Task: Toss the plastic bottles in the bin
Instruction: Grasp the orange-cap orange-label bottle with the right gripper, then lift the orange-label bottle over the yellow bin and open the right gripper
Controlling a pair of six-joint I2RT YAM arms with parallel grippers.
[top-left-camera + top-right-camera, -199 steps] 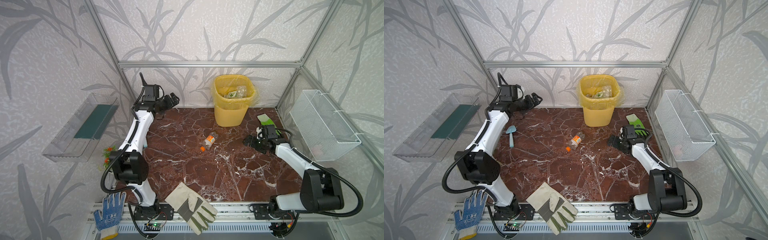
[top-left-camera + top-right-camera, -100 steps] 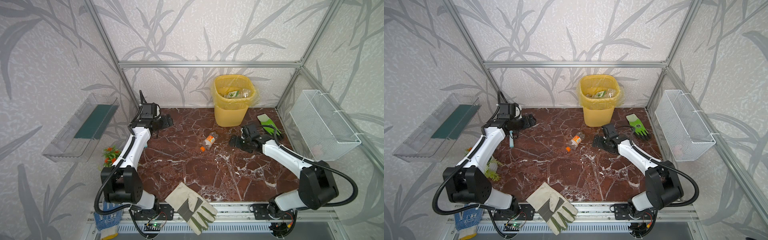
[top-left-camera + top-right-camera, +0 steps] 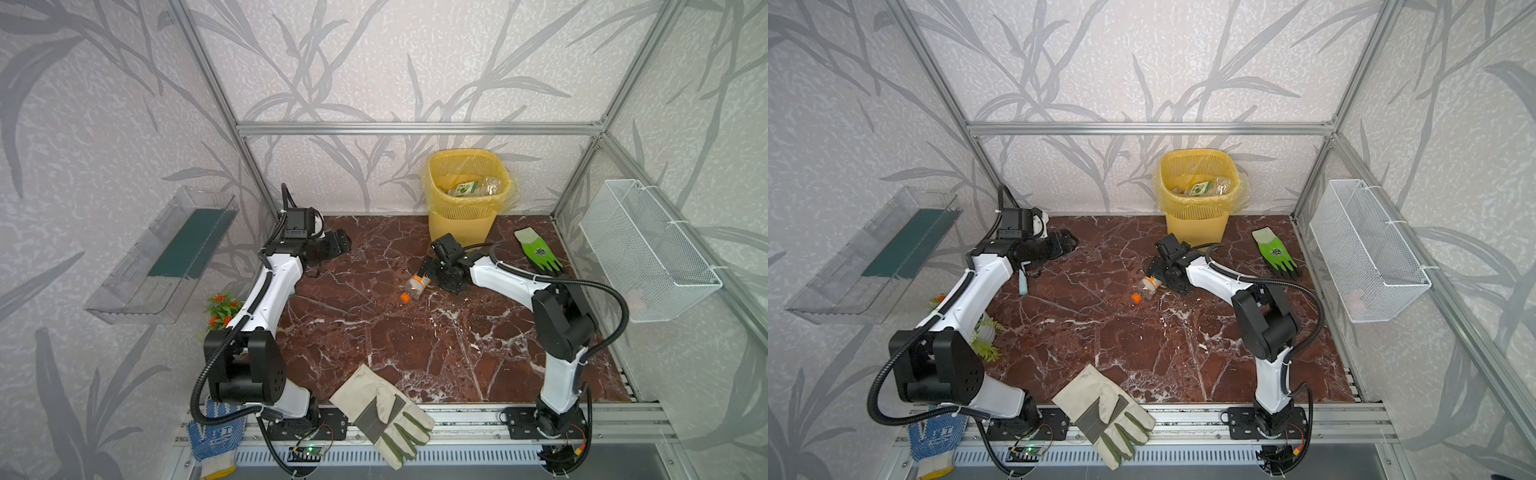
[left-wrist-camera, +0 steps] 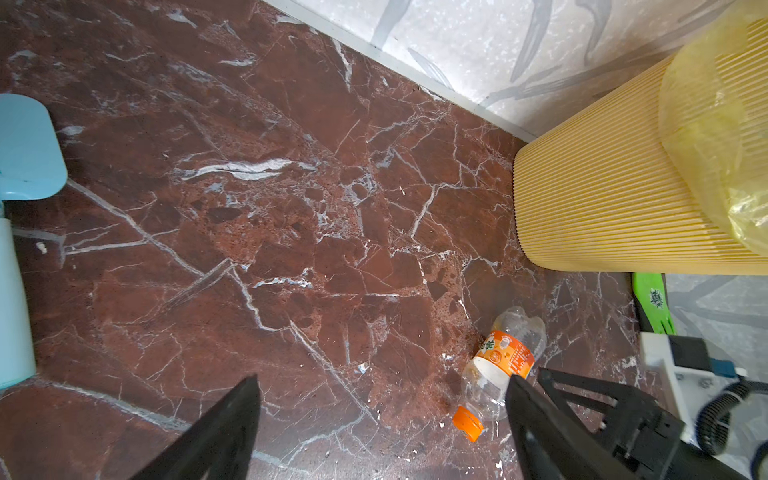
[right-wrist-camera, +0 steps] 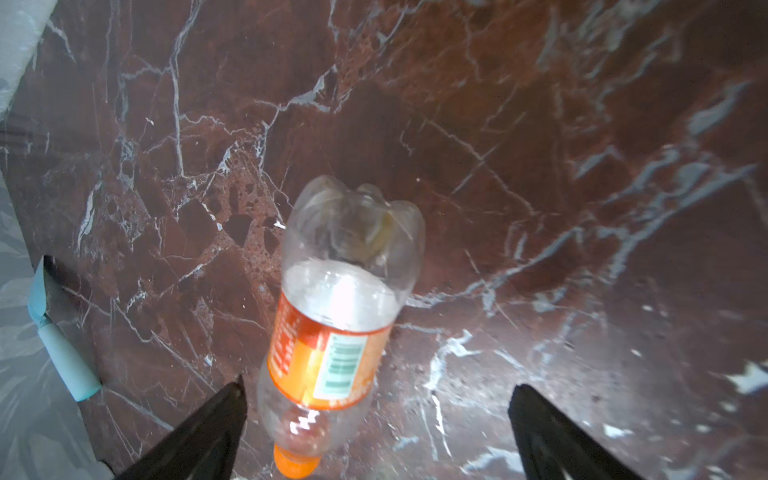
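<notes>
A clear plastic bottle with an orange cap and orange label lies on the marble floor in front of the yellow bin. Other plastic bottles lie inside the bin. My right gripper is open and low at the bottle, whose cap end lies between the jaws, close to one finger. My left gripper is open and empty near the back left corner, far from the bottle.
A teal scoop lies under the left arm. A green glove lies at the back right and a beige glove at the front edge. A white wire basket hangs on the right wall and a clear tray on the left.
The right gripper has swept left from beside the green glove to the bottle. The left arm has dropped from high at the back left down toward the floor.
</notes>
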